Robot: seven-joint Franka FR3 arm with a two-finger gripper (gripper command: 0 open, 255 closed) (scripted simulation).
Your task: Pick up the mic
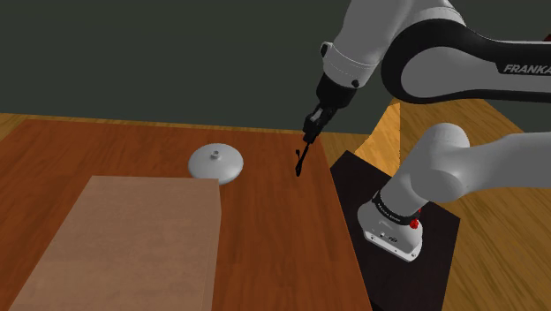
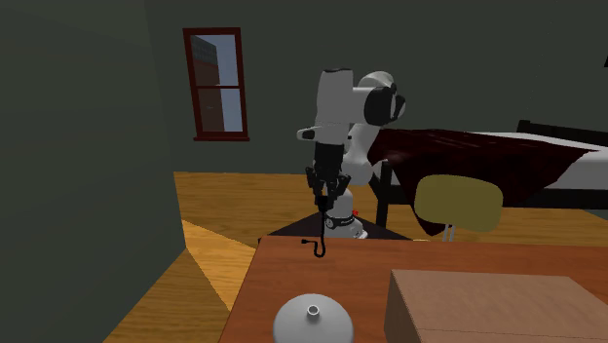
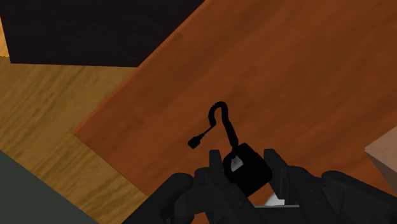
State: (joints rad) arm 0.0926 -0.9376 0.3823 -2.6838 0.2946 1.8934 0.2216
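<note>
My hand (image 3: 244,159): clamped on the mic, one black finger (image 3: 216,167) pressing each side of its body; in the shoulder view my hand (image 1: 310,132) points down over the surface.
Mic (image 3: 248,173): small and black, gripped by its blocky body, with nothing of it resting flat on the surface.
Cord (image 3: 222,121): thin and black, curling away from the mic in a hook and ending in a small plug; in the second exterior view it hangs in a hook under my hand (image 2: 324,188).
Where the mic is: the mic (image 1: 300,161) is over the surface's edge nearest my stand; whether the cord's tip (image 2: 319,246) touches the wood I cannot tell.
Surface (image 1: 265,230): reddish-brown wood.
Domed thing (image 1: 216,163): pale grey, round, with a small knob on top, lying on the surface toward the shoulder view's left of the mic, apart from it.
Flat box (image 1: 115,238): tan, lying on the surface just beside the domed thing.
Stand (image 1: 353,181): black, beside the surface's edge.
Floor (image 3: 57,121): yellowish wood planks.
Room: a red-framed window (image 2: 216,83), a yellow chair (image 2: 458,203) and a bed (image 2: 487,156) with a dark red cover behind my arm.
</note>
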